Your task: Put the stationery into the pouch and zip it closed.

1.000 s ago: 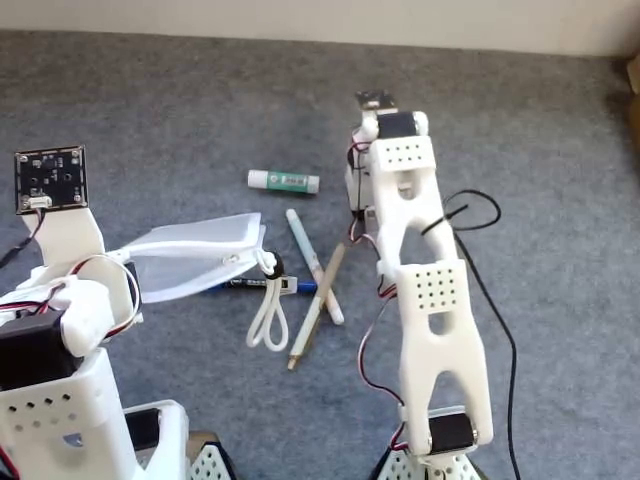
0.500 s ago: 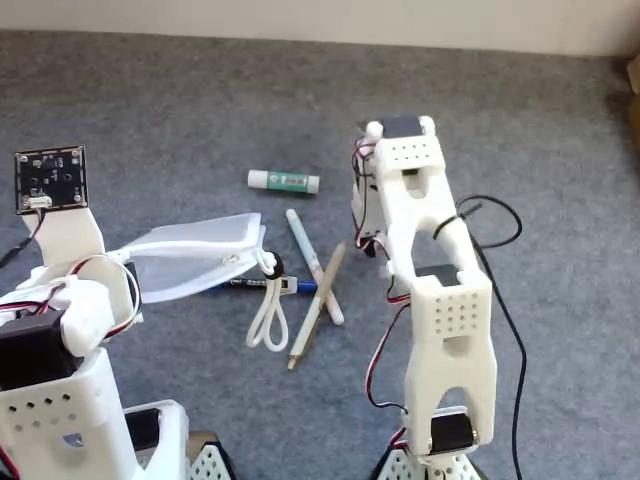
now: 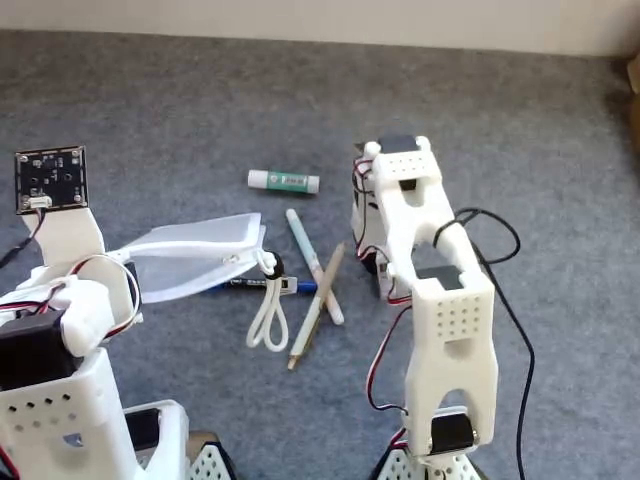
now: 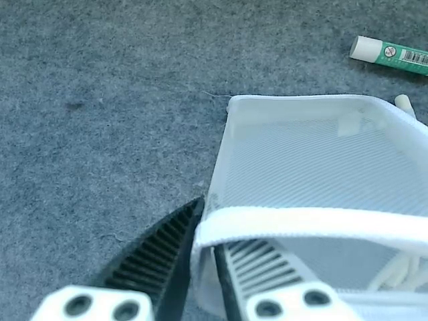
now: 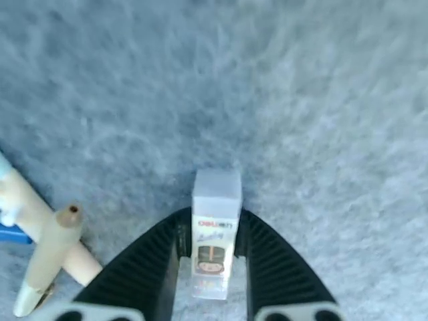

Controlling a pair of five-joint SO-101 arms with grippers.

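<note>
Your left jaws are clamped on the woven white rim band of the mesh pouch [image 3: 195,255], whose mouth stands open in the left wrist view. Your right jaws are closed on a small white eraser [image 5: 215,234], gripping its printed sleeve between ribbed black fingers [image 5: 150,264], low over the grey, felt-like tabletop [image 3: 150,110].

Loose stationery crowds the strip between the two arms. A pale slim pen [image 3: 312,262] and a beige pen [image 3: 318,308] lie crossed. A dark marker [image 3: 250,284] runs along the pouch's near edge, and a looped white cord [image 3: 268,318] hangs from the pouch's corner across the marker. The beige pen's blunt end lies close beside the held eraser. A green-labelled glue stick [image 3: 284,180] lies apart, on the far side of the pouch.

The right arm [image 3: 430,260], white perforated plastic, covers its own jaws from above, and its black cable [image 3: 510,330] trails down the tabletop on its outer side. Bare felt lies open beyond the glue stick up to the pale strip [image 3: 300,20] at the far edge, and wide to the right of the right arm.
</note>
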